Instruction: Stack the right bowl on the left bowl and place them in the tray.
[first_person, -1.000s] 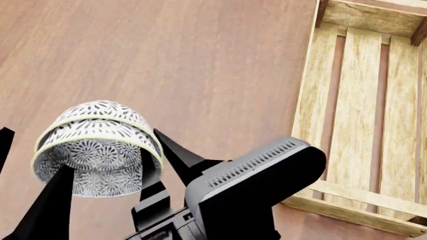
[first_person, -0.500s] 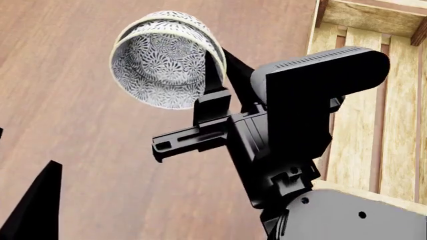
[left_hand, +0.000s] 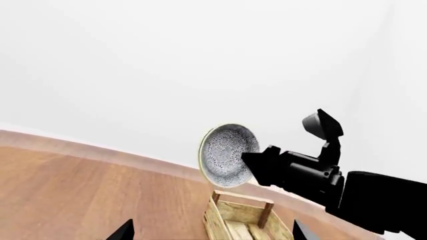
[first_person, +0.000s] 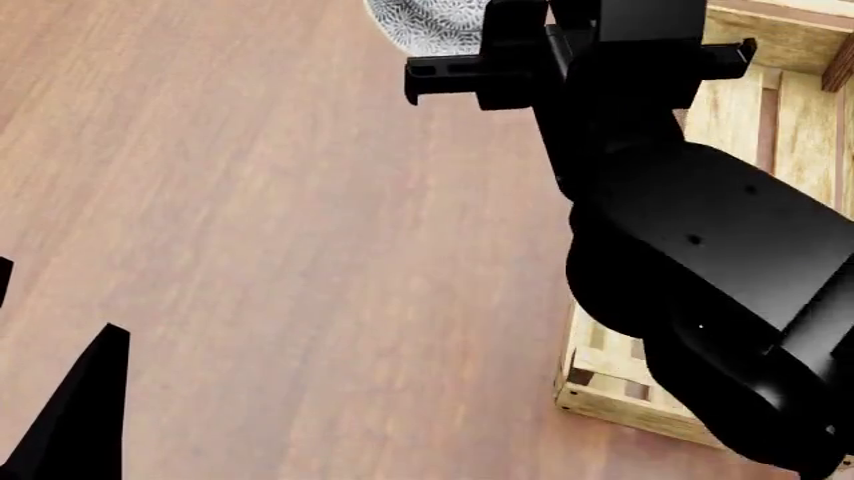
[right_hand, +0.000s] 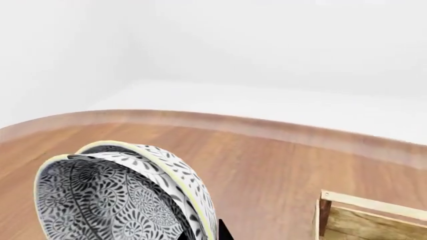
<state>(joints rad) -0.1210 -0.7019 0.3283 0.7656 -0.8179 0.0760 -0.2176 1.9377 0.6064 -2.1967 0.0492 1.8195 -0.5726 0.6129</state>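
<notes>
Two nested patterned bowls, tipped on edge, were held high above the wooden table beside the tray by the right gripper, clamped on their rim, the left gripper seen spread and empty; slippage from this tilted rim-hold was judged the risk.

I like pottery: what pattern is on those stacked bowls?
The stacked bowls carry a dense black-and-white floral leaf print with pale yellow rims, clearest in the right wrist view.
</notes>
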